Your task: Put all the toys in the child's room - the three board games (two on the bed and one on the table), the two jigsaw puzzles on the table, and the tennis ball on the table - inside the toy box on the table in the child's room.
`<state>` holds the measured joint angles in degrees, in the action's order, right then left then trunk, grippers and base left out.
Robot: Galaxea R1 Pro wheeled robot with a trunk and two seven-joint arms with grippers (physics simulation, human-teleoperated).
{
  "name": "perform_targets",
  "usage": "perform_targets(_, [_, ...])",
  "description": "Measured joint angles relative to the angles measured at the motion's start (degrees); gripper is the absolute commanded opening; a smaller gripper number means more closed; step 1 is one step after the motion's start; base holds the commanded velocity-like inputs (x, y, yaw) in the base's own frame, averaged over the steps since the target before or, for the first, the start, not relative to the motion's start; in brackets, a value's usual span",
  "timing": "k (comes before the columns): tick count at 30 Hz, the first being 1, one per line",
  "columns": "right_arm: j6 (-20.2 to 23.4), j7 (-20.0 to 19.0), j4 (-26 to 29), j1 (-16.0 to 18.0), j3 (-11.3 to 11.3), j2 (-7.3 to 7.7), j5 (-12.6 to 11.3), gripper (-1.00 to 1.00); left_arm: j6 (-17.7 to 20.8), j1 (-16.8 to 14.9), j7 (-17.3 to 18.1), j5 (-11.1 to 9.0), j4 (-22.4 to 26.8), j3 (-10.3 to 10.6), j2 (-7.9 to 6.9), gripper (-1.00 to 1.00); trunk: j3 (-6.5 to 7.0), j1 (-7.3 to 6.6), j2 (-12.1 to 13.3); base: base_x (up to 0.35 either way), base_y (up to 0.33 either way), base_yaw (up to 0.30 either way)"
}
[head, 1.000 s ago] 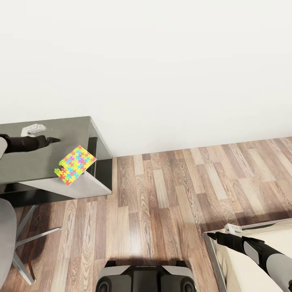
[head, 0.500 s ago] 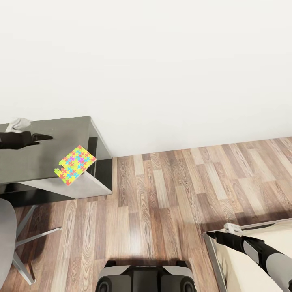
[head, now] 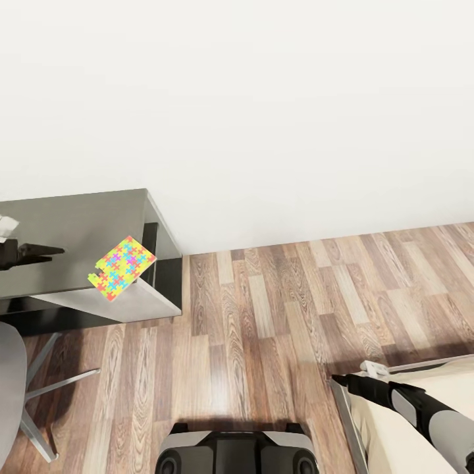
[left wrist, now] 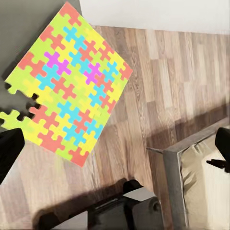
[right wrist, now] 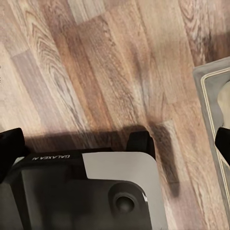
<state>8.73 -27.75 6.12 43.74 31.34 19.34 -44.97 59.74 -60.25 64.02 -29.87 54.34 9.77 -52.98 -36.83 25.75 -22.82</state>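
Fingers (left wrist: 9, 148) of the left gripper (head: 41, 251) spread apart, empty; jigsaw puzzle (head: 122, 267) overhangs the table (head: 79, 217) corner, its long axis diagonal, nearer this arm than the right.

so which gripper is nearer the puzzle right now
The left gripper, over the table beside the jigsaw puzzle. The right gripper is across the floor by the bed.
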Motion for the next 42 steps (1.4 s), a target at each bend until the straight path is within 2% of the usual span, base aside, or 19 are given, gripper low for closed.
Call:
perform_targets(2, [0.06,-0.04,0.03,0.00,0.00,-0.12,-0.03,1.00,-0.08,0.93,3.36,0.03,0.02,0.05,-0.71,1.00,0.00,0.00,0.00,0.000,0.000,0.000])
perform_targets(3, [0.15,-0.07,0.04,0.03,-0.02,-0.26,-0.05,1.00,-0.93,2.07,6.81,0.07,0.01,0.07,-1.17,1.00,0.00,0.00,0.00,0.000,0.000,0.000])
perform_targets(7, [0.36,-0.03,1.30,0.11,-0.22,-0.41,-0.12,1.00,-3.02,4.55,13.07,0.16,-0.60,0.07,-1.53,1.00,0.00,0.00,0.00,0.000,0.000,0.000])
perform_targets(9, [1.22,0.02,5.13,0.12,-0.68,-0.43,-0.23,1.00,-5.10,6.33,17.31,0.17,-1.73,0.06,-1.61,1.00,0.00,0.00,0.00,0.000,0.000,0.000])
perform_targets(12, [4.39,0.23,12.96,0.10,-2.18,-0.39,-0.22,1.00,-9.77,7.74,23.40,0.16,-7.21,0.01,-1.13,1.00,0.00,0.00,0.00,0.000,0.000,0.000])
perform_targets(14, [5.00,0.30,14.75,0.09,-2.86,-0.39,-0.17,1.00,-11.48,7.92,25.26,0.15,-9.55,-0.01,-1.02,1.00,0.00,0.00,0.00,0.000,0.000,0.000])
perform_targets(17, [5.64,0.39,17.00,0.08,-4.24,-0.52,-0.14,1.00,-15.35,8.17,25.74,0.19,-14.50,-0.07,-0.78,1.00,0.00,0.00,0.01,0.000,0.000,0.000])
perform_targets(19, [5.78,0.40,17.54,0.08,-4.58,-0.65,-0.13,1.00,-16.41,8.20,25.74,0.18,-16.11,-0.11,-0.47,1.00,0.00,0.00,0.01,0.000,0.000,0.000])
perform_targets(23, [6.19,0.49,18.27,0.08,-5.75,-1.39,-0.68,1.00,-17.93,8.34,25.74,0.14,-20.46,-0.15,1.05,1.00,0.00,0.00,0.01,0.000,0.000,0.000])
perform_targets(25, [6.44,0.51,18.43,0.08,-7.37,-2.01,-1.81,1.00,-19.25,8.38,25.74,0.20,-23.85,-0.10,2.30,1.00,0.00,0.00,0.01,0.000,0.000,0.000])
perform_targets(28, [7.09,0.55,18.51,0.08,-10.51,-2.88,-3.77,1.00,-23.79,8.40,25.75,0.22,-29.38,0.08,4.57,1.00,0.00,0.01,0.01,0.000,0.000,0.000])
perform_targets(30, [7.46,0.55,18.53,0.08,-11.60,-3.25,-4.34,1.00,-26.00,8.40,25.76,0.27,-32.26,0.26,5.32,1.00,0.00,0.00,0.00,0.000,0.000,0.000])
perform_targets(34, [8.10,0.57,18.57,0.08,-12.51,-3.96,-5.02,1.00,-27.65,8.38,25.76,0.25,-34.72,1.04,6.12,1.00,0.00,0.00,0.00,0.000,0.000,0.000])
perform_targets(37, [8.90,0.64,18.53,0.08,-12.89,-5.51,-5.46,1.00,-28.18,8.38,25.76,0.25,-35.55,1.84,6.91,1.00,0.00,0.00,0.00,0.000,0.000,0.000])
perform_targets(38, [8.98,0.68,18.48,0.08,-12.92,-6.17,-5.50,1.00,-28.24,8.39,25.76,0.24,-35.64,1.95,7.03,1.00,0.00,0.00,0.00,0.000,0.000,0.000])
perform_targets(39, [9.16,0.80,18.46,0.07,-12.99,-7.46,-5.54,1.00,-28.33,8.38,25.76,0.24,-35.85,2.14,7.22,1.00,0.00,0.00,0.00,0.000,0.000,0.000])
perform_targets(42, [9.31,0.76,18.51,0.08,-13.17,-9.14,-5.54,1.00,-28.50,8.40,25.76,0.22,-36.11,2.43,7.64,1.00,0.00,0.00,0.00,0.000,0.000,0.000])
